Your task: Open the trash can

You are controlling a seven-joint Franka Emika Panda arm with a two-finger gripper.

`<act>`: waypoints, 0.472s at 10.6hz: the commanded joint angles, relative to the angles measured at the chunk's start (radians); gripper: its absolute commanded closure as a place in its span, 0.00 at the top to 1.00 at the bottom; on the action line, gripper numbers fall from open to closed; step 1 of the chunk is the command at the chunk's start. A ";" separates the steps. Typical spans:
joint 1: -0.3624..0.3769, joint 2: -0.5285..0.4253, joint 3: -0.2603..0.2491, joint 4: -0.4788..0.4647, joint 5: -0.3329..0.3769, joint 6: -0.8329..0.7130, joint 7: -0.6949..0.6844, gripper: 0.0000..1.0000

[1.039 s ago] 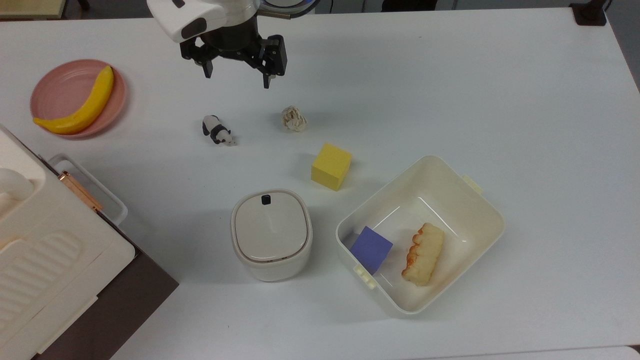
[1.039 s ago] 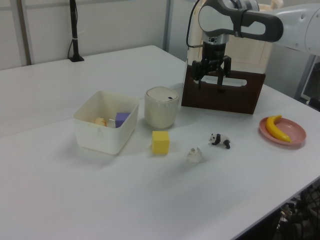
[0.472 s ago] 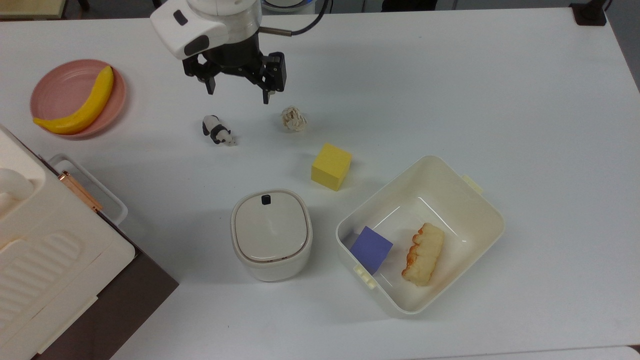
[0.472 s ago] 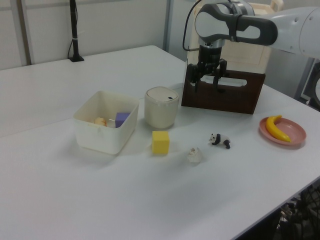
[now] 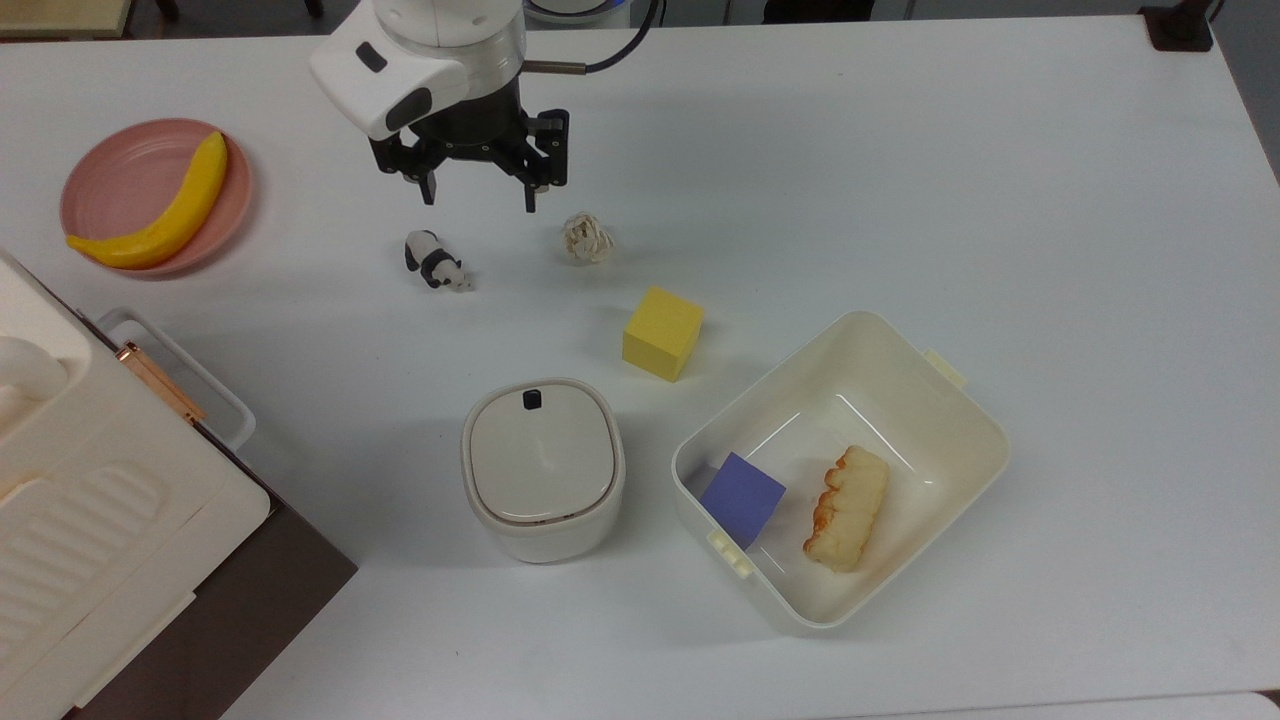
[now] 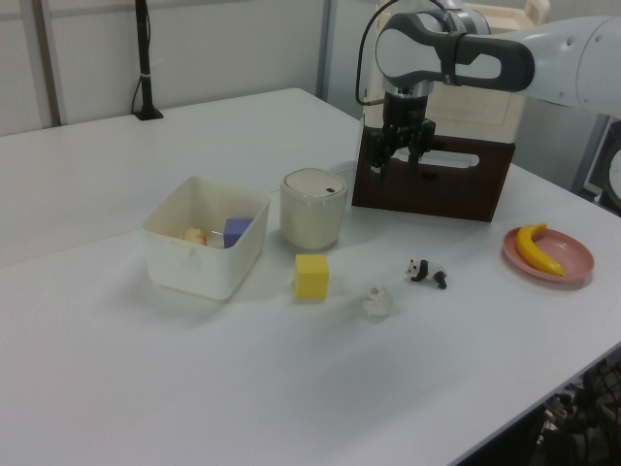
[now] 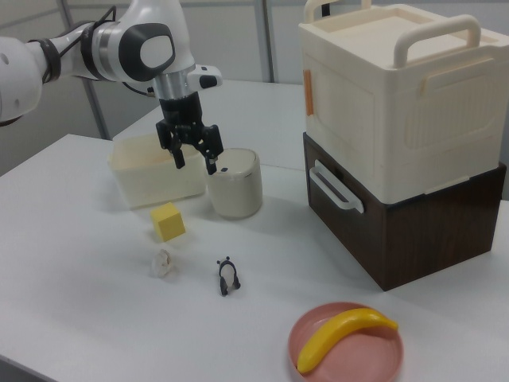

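The trash can [image 5: 543,465] is a small cream-white rounded-square bin with a flat beige lid, shut, and a small black button [image 5: 532,399] at the lid's edge. It stands near the table's middle in the top view, and is also seen in the left view [image 6: 313,212] and the right view [image 7: 236,189]. My gripper [image 5: 480,198] hangs open and empty in the air, well apart from the bin, towards the top view's upper edge. In the left view the gripper [image 6: 396,168] is up and to the right of the bin. In the right view the gripper [image 7: 196,164] overlaps its upper left.
A toy panda [image 5: 435,262], a crumpled paper ball [image 5: 587,239] and a yellow cube [image 5: 662,333] lie between gripper and bin. A cream tub [image 5: 890,345] holds a purple cube and bread. A pink plate [image 5: 120,175] carries a banana. A big white box [image 5: 90,520] stands at the top view's lower left.
The gripper has moved down the top view, closer to the panda and paper ball, and turned a little. Its fingers stay open. Nothing on the table has moved.
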 commanded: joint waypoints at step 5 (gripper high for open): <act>0.010 -0.020 0.002 -0.048 -0.011 0.010 -0.118 1.00</act>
